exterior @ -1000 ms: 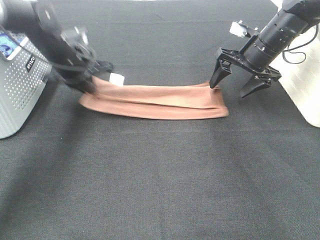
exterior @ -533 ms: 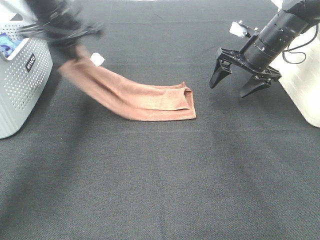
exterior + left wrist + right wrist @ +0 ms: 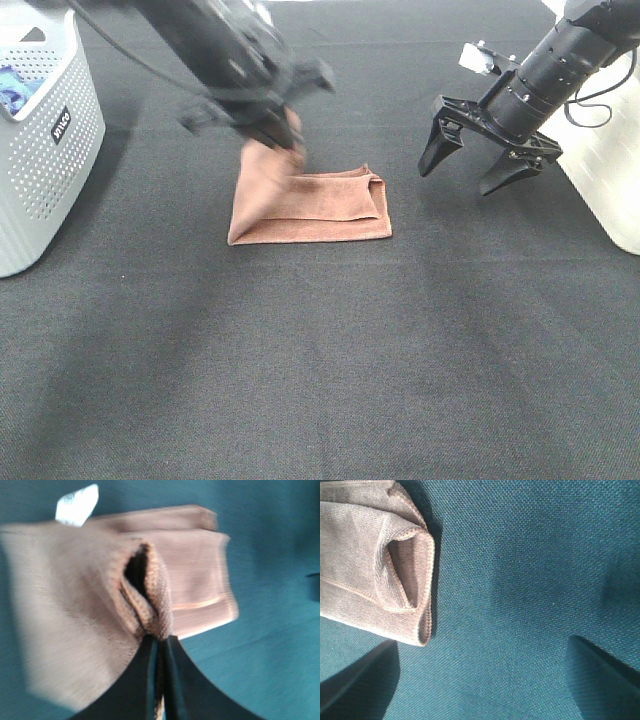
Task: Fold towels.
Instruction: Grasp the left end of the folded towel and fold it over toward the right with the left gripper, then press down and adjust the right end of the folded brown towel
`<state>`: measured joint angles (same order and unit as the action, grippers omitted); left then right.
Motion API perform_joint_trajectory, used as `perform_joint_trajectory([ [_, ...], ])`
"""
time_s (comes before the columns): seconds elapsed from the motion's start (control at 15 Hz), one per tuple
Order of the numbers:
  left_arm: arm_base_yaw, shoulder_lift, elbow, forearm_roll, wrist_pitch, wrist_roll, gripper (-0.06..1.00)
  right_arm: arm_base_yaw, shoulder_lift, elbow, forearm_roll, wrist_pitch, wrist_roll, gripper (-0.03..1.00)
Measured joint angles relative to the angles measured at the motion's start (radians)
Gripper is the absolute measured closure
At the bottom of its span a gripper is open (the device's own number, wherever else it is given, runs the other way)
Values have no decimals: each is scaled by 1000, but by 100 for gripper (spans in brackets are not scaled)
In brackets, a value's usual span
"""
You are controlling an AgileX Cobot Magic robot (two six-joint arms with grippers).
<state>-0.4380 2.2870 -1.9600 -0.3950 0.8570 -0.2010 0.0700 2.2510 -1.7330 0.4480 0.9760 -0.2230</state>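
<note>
We are working over a black bench (image 3: 320, 400), and we are taking the towel (image 3: 330, 205) as our marker for everything else. The grey basket (image 3: 45, 150) is sitting well apart from the towel, on the left arm's side. The left arm (image 3: 215, 50) is hanging over the towel's far edge, while the right arm (image 3: 550, 70) is hovering near the towel's other end, apart from it. The towel is lying on the bench as a folded strip, its long axis running from one arm's side to the other. The left jaws are clamping shut on the towel's raised end, so the cloth is sloping down from them to the flat part. The right jaws are standing wide open and empty, with the towel's looped end lying just off to one side of them. We are judging that the coming move is turning on this: the resting end is lying along the strip's axis, away from the left jaws, and the left arm is the nearer one, since it is gripping the cloth. The small white tag (image 3: 76, 502) is poking out at the towel's edge.
</note>
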Motion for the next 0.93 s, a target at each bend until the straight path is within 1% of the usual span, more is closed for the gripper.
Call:
perform_joint_trajectory([
  [0.07, -10, 25, 0, -26, -35, 0, 93, 0, 0, 0, 1, 0, 0, 13],
  [0.13, -10, 25, 0, -26, -35, 0, 93, 0, 0, 0, 1, 0, 0, 13],
  [0.2, -18, 47, 0, -49, -67, 0, 92, 0, 0, 0, 5, 0, 0, 13],
  [0.27, -28, 72, 0, -86, -106, 0, 89, 0, 0, 0, 10, 0, 0, 13],
  [0.33, -37, 86, 0, -103, -127, 0, 86, 0, 0, 0, 15, 0, 0, 13],
  [0.4, -44, 96, 0, -124, -148, 0, 80, 0, 0, 0, 17, 0, 0, 13],
  [0.47, -52, 104, 0, -154, -163, 0, 73, 0, 0, 0, 18, 0, 0, 13],
  [0.67, -64, 111, 0, -261, -230, 0, 58, 0, 0, 0, 22, 0, 0, 13],
  [0.73, -63, 111, 0, -281, -242, 1, 52, 0, 0, 0, 24, 2, 0, 13],
  [0.87, -60, 106, 0, -277, -247, 41, 49, 0, 0, 0, 72, 17, -5, 13],
  [0.93, -50, 93, 0, -261, -245, 76, 49, 0, 0, 0, 123, 33, -29, 13],
])
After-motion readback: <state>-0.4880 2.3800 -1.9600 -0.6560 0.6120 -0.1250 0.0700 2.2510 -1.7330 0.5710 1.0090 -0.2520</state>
